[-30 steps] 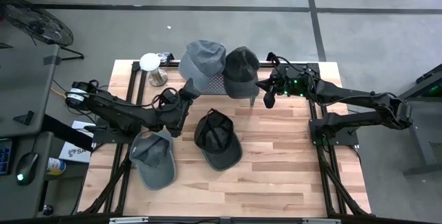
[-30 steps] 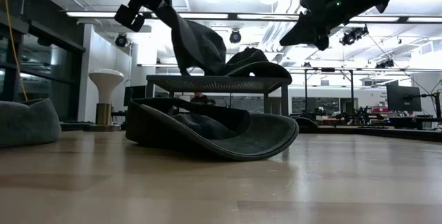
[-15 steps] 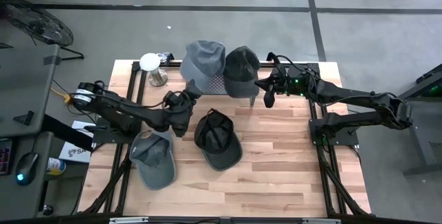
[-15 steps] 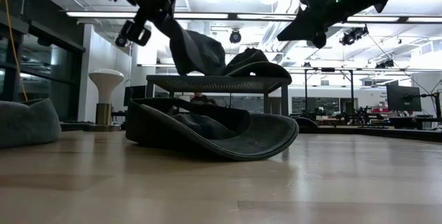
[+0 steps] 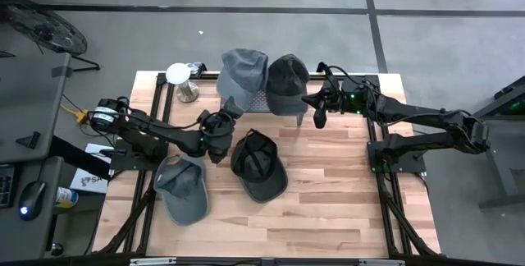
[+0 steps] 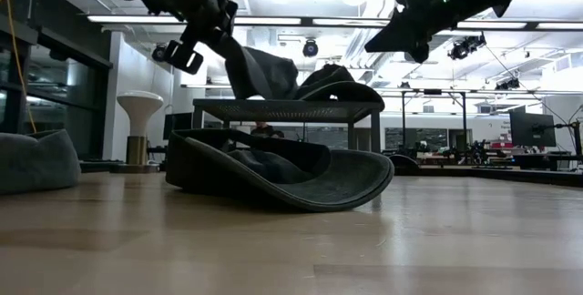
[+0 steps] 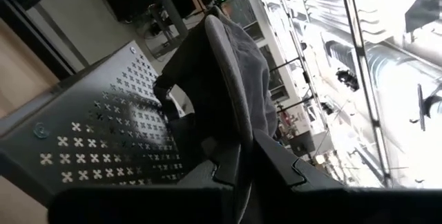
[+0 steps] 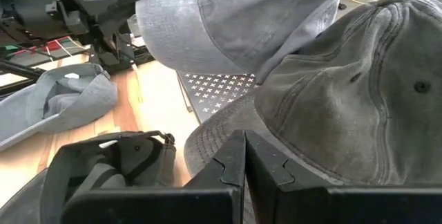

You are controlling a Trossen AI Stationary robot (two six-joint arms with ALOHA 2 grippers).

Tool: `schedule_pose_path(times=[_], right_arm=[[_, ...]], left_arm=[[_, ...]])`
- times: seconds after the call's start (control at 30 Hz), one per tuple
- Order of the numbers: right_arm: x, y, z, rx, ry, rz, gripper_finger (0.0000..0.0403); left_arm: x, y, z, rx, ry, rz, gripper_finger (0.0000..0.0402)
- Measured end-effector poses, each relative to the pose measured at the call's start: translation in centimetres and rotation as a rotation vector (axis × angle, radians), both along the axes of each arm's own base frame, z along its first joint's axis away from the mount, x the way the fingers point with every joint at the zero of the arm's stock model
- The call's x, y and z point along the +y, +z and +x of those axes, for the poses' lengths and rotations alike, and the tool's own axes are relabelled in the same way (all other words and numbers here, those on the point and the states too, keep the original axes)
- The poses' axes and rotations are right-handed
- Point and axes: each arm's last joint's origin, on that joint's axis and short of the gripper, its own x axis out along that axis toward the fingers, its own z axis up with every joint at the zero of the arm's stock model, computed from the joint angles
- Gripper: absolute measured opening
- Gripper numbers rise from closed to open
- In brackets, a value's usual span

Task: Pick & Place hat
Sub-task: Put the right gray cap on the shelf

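A light grey hat [image 5: 244,71] lies with its crown on the perforated metal stand [image 7: 103,134] at the table's far middle. Its brim reaches off the stand toward my left gripper [image 5: 223,121], which is shut on it. A dark grey hat [image 5: 287,81] sits on the same stand, touching the light one on its right. My right gripper [image 5: 318,116] hangs shut just right of the dark hat's brim, above the table, with nothing in it. My left gripper pinches the light grey hat's brim [image 7: 235,124] between its two fingers. The fingers lie about level and come from the stand's near left side. The crown [image 6: 266,72] rests on the stand against the dark hat, and the brim slants up off the stand's edge.
A black hat [image 5: 258,166] lies upside down on the table's middle, and another grey hat [image 5: 182,188] lies near the left edge. A white mushroom-shaped object [image 5: 178,75] stands at the far left. Bare wood shows along the near and right parts of the table.
My left gripper has come down and slightly toward the table's near edge, rolling at the wrist, still shut on the brim. The light grey hat has sunk with it: its crown has settled lower on the stand beside the dark hat.
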Motion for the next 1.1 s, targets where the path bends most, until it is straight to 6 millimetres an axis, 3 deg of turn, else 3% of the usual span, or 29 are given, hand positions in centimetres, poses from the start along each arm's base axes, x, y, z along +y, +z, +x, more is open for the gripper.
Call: schedule_pose_path(times=[0.37, 0.77, 1.1], right_arm=[[0.0, 0.0, 0.0, 0.000, 0.000, 0.000, 0.0000], [0.0, 0.0, 0.0, -0.004, -0.006, 0.013, 0.0000], [0.0, 0.0, 0.0, -0.006, -0.009, 0.021, 0.0000]], left_arm=[[0.0, -0.7, 0.1, 0.088, -0.061, 0.004, 0.0067], [-0.1, -2.3, 0.0, 0.236, -0.194, -0.023, 0.0141], [2.6, -3.4, 0.0, 0.142, -0.246, -0.160, 0.0145]])
